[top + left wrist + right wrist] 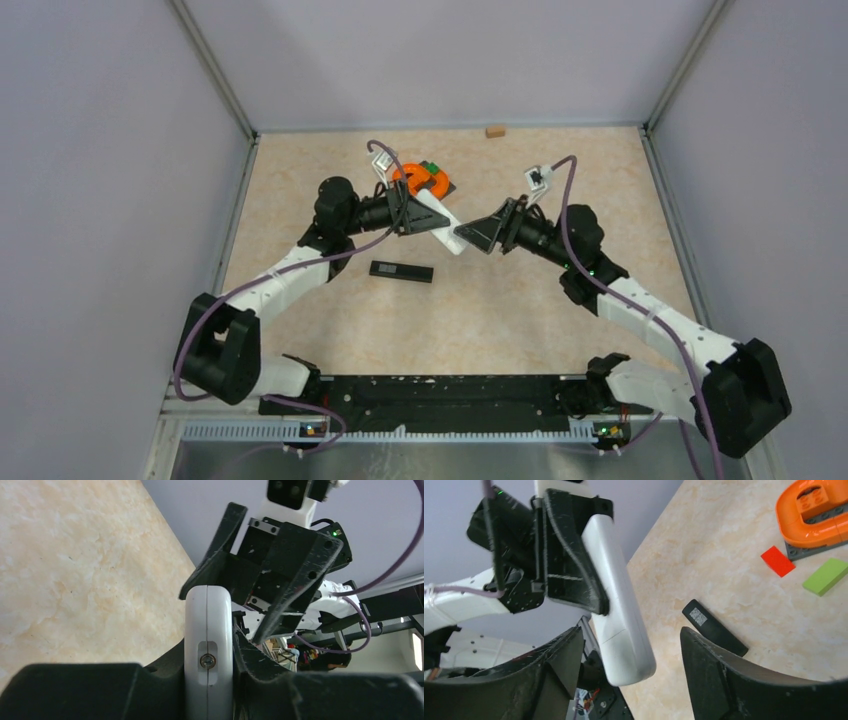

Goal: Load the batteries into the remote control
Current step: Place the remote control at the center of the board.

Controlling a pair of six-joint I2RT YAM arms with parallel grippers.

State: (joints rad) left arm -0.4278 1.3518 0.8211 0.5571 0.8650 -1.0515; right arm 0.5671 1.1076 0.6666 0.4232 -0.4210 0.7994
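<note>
No text is legible; the sticker (pixel 697 615) on the black slab (pixel 719 632) blurs.

We see a beige marbled counter (pixel 500 320) enclosed left, right and far by plain grey walls (pixel 450 60).

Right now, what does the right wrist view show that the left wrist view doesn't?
Right wrist only: a black remote lying flat on the table, a red block, a green block and an orange ring. Left wrist only: a screw set in the near end of the white remote. Both: the white remote clamped in the left gripper, with the right gripper open on either side of its free end.
</note>
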